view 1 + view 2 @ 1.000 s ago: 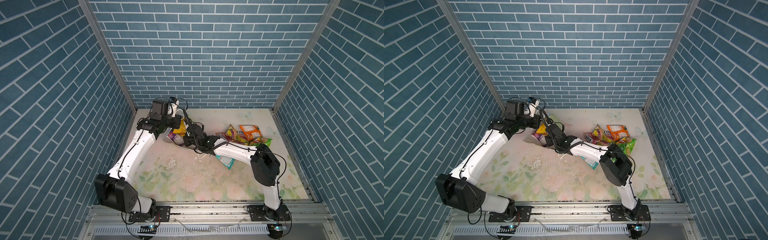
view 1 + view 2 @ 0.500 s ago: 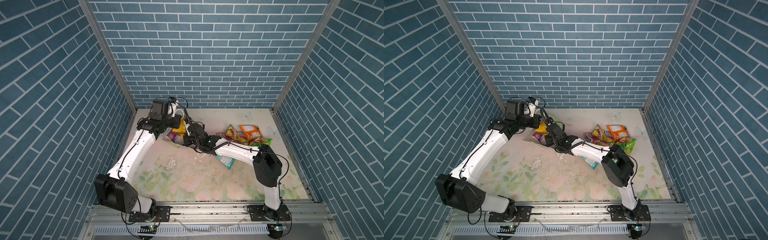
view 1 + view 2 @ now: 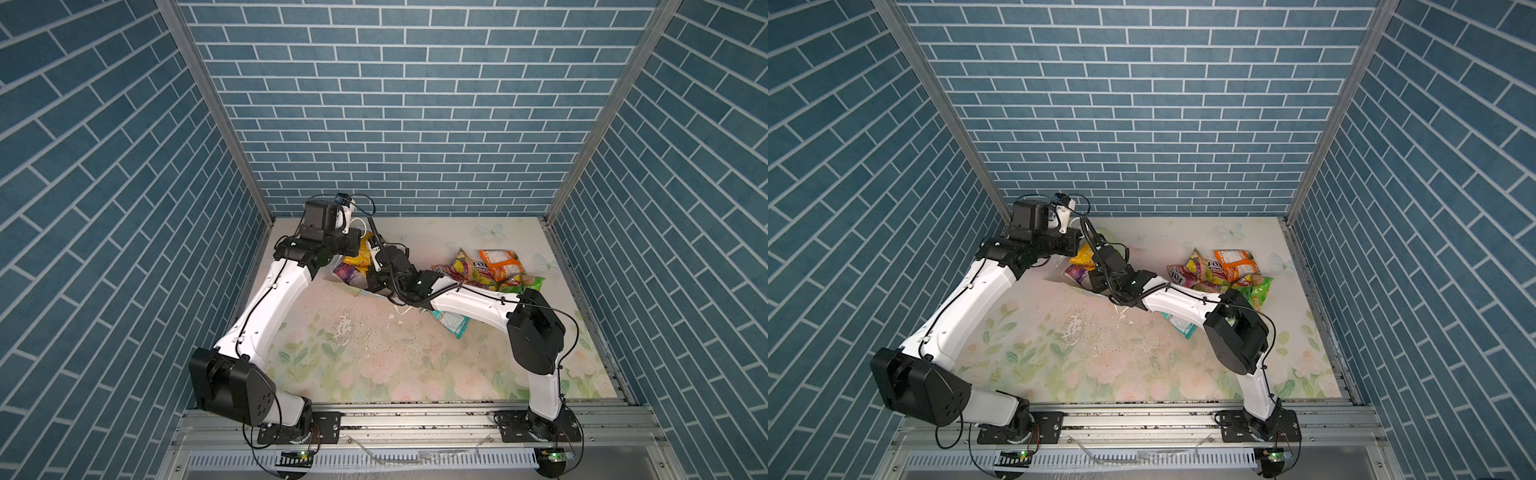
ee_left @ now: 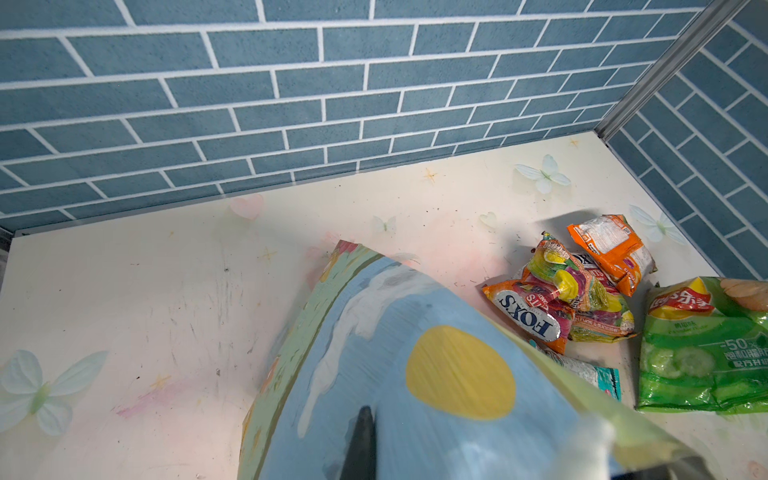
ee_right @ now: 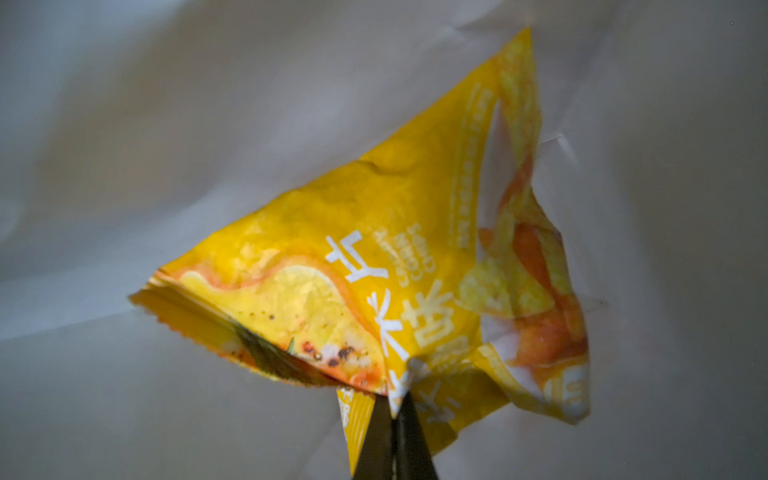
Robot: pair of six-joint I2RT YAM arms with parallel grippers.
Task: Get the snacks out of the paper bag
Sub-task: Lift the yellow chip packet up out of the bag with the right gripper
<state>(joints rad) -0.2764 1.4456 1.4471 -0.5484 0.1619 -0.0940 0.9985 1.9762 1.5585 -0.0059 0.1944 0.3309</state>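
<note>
At the back left of the bench point(image 3: 374, 353), the paper bag point(image 4: 353, 332) lies tipped over with its mouth turned towards the right arm. The left claw point(image 4: 365, 440) is closed; one dark finger shows against the bag's sky-printed outside, so it appears to pinch the wall, though its other finger is hidden. The right claw point(image 5: 392, 424) is deep inside the white interior, closed tight on one crimped corner of the yellow packet point(image 5: 374, 257), which hangs crumpled off the tips. The main risk is that grip. It takes only a thin edge of slick film, so a quick pull could let the packet slide free and drop back inside. The packet also spreads wider than the pinch and presses the paper on one side. It could catch on a fold or the rim as it comes out, and then the bag would be dragged along or tugged out of the left claw. If the paper wall slips or tears there, the mouth would probably sag shut on the right wrist. A purple packet point(image 3: 347, 274) sits in the mouth beside that wrist and may be pushed deeper or swept out uncontrolled. The snacks already out lie well apart to the right: an orange packet point(image 3: 500, 264), a FOX'S packet point(image 4: 528, 311) and a green packet point(image 4: 702, 353). A teal packet point(image 3: 453, 326) lies partly under the right forearm, which could knock it on the way back.
</note>
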